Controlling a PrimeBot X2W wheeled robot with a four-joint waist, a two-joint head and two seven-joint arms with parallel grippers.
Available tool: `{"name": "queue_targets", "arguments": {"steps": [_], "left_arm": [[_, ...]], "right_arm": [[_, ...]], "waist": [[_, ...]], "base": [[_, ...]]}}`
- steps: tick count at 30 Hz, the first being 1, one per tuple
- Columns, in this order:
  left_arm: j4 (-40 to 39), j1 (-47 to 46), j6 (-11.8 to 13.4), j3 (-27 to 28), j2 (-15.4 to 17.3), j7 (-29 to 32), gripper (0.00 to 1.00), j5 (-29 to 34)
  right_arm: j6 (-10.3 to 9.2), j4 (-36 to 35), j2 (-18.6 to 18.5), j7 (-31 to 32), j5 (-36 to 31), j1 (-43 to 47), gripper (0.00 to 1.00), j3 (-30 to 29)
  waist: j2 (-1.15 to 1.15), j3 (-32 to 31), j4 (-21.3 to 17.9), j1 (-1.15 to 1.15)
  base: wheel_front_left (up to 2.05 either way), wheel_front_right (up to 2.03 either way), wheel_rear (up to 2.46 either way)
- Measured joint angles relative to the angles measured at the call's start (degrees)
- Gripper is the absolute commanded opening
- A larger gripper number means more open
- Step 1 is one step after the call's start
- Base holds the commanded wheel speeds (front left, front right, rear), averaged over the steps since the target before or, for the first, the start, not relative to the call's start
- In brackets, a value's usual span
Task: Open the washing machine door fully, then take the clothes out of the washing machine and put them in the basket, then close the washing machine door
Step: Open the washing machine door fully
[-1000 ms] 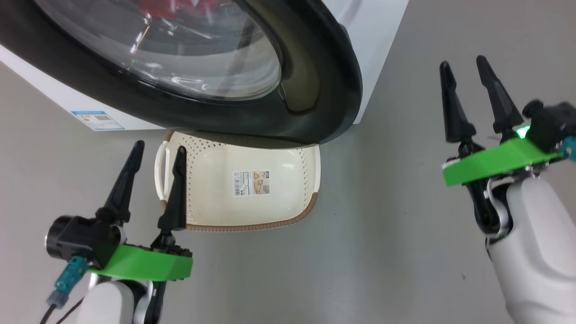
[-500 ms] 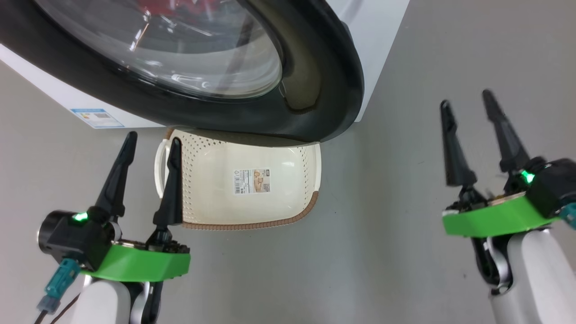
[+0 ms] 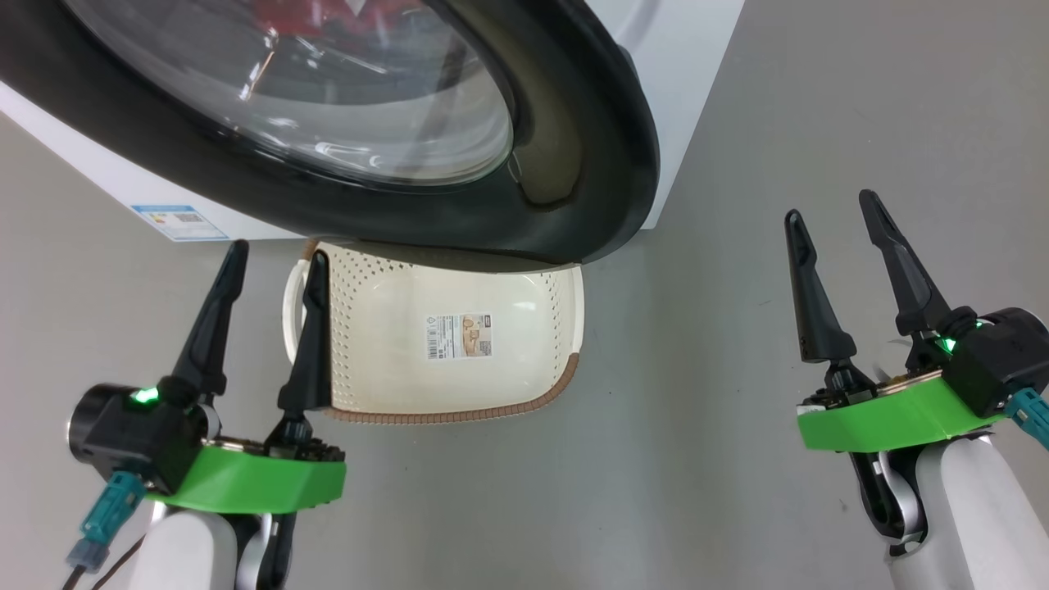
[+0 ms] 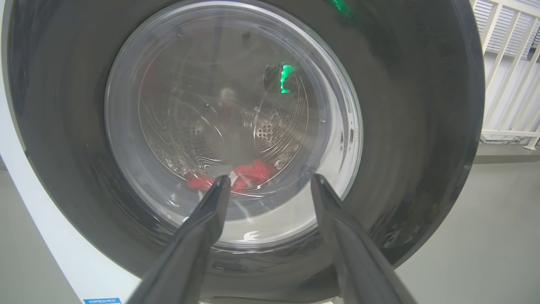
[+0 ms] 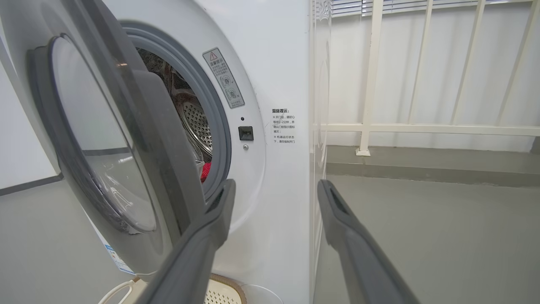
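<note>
Everything is lit brightly and evenly; glare is carried by the washing machine door (image 3: 352, 115); wrist-view edges are bowed.

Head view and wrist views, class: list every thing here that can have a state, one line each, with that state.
washing machine door: partly open, not fully swung.
clothes: inside the drum.
basket: on the floor below the door, empty.
left gripper: open, holding nothing.
right gripper: open, holding nothing.

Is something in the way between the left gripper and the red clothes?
Yes. The washing machine door, only partly open, stands between the left gripper and the clothes; they show through its glass.
</note>
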Motion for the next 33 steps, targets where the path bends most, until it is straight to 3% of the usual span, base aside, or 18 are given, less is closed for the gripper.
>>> {"name": "queue_targets", "arguments": {"steps": [10, 11, 13, 14, 21, 24, 29, 33], "left_arm": [[0.1, 0.7, 0.0, 0.2, 0.0, 0.0, 1.0, 0.0], [0.1, 1.0, 0.0, 0.2, 0.0, 0.0, 1.0, 0.0], [0.2, 1.1, 0.0, 0.2, 0.0, 0.0, 1.0, 0.0], [0.2, 1.1, 0.0, 0.1, 0.0, 0.0, 1.0, 0.0], [0.5, 1.1, 0.0, 0.0, 0.0, 0.0, 1.0, 0.0], [0.6, 1.1, 0.0, -0.2, 0.0, 0.0, 1.0, 0.0], [0.8, 1.1, 0.0, -0.5, 0.0, 0.0, 1.0, 0.0], [0.9, 1.1, 0.0, -0.6, 0.0, 0.0, 1.0, 0.0]], "right_arm": [[0.0, 0.0, 0.0, 0.0, 0.0, 1.2, 1.0, 0.0], [0.0, 0.0, 0.0, 0.0, 0.1, 1.1, 0.57, 0.0], [0.0, 0.2, 0.0, 0.0, 1.3, 1.1, 0.07, 0.0], [0.0, 0.5, 0.0, 0.0, 2.1, 1.0, 0.0, 0.0], [0.0, 7.3, 0.0, 0.0, 11.8, -3.8, 0.0, 2.7], [0.0, 10.6, 0.0, 0.0, 18.9, -8.3, 0.0, 4.0], [0.0, 16.2, -0.3, 0.1, 34.2, -16.0, 0.0, 7.0], [-0.01, 18.6, -0.6, 6.4, 50.0, -21.6, 0.0, 9.0]], "waist": [[0.0, -0.3, -0.3, 0.0], [0.0, -0.2, -0.3, 0.0], [0.0, -0.1, -0.3, 0.0], [0.0, 0.0, -0.3, 0.0], [0.0, 0.1, -0.2, 0.0], [0.0, 0.1, 0.1, 0.0], [0.0, 0.1, 0.8, 0.0], [0.0, 0.3, 1.6, 0.0]], "base": [[0.0, 0.0, 0.0], [0.0, 0.0, 0.0], [0.0, 0.0, 0.0], [0.0, 0.0, 0.0], [0.0, 0.0, 0.0], [0.0, 0.0, 0.0], [0.0, 0.0, 0.0], [0.0, 0.0, 0.0]]}}
